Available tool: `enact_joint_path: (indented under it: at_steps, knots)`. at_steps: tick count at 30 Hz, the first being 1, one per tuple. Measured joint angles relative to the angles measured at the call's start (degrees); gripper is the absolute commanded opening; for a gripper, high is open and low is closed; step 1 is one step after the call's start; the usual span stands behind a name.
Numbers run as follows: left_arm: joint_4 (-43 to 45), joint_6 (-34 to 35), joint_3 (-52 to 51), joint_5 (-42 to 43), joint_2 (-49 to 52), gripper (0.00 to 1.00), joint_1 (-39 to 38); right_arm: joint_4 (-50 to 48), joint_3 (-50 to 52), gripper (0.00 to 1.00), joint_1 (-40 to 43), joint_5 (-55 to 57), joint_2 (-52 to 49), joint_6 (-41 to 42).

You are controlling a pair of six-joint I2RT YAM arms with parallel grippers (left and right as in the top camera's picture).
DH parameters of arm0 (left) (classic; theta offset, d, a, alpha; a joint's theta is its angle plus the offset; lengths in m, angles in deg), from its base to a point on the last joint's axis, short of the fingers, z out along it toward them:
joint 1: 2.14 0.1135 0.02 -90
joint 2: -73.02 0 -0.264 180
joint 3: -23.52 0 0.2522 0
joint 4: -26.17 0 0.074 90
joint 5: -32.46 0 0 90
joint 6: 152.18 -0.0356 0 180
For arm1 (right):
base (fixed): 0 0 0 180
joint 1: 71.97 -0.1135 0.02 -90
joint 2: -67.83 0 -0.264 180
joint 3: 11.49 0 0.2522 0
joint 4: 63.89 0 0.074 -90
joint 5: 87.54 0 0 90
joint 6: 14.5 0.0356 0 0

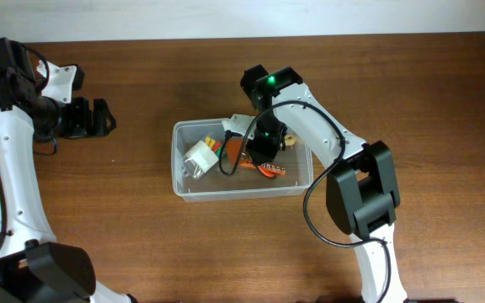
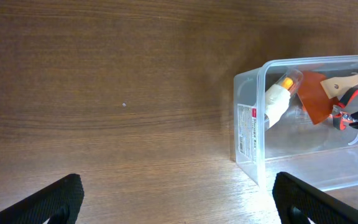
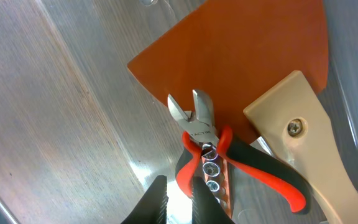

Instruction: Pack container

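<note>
A brown wooden desk point(image 1: 141, 236) ran up to a pale wall point(image 1: 226, 17).
Overhead, the container point(image 1: 178, 172) sat mid-desk with the right claw point(image 1: 259, 156) lowered inside. Left wrist: the left claw point(image 2: 176, 186) gaped wide, empty, apart from the container. Right wrist: fingers point(image 3: 211, 186) stood nearly shut around red-handled cutters point(image 3: 194, 134) on an orange scraper point(image 3: 229, 56); whether they gripped, I could not tell.

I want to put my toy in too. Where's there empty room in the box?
Along the container's near wall, below the white item and cutters, the floor is bare. The middle is crowded: scraper, cutters, right pincer.
</note>
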Motion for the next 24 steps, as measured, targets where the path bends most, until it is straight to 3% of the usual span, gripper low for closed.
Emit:
enact_joint_path:
  at_steps: [2, 10, 17, 24]
  knots:
    - [0.00, 0.00, 0.00, 0.00, 0.00, 0.99, 0.00, 0.24, 0.00, 0.22, 0.00, 0.00, 0.00, 0.11]
    - [0.00, 0.02, 0.00, 0.00, 0.00, 0.99, 0.00, 7.89, -4.57, 1.00, 0.00, -0.07, -0.42, 0.90]
    - [0.00, 0.00, 0.00, 0.00, 0.00, 0.99, 0.00, 18.62, -22.56, 0.99, 0.70, -0.09, -0.63, 1.92]
    - [0.00, 0.02, 0.00, 0.02, 0.00, 0.99, 0.00, 19.26, -35.65, 0.99, 5.46, 0.26, 0.90, 11.98]
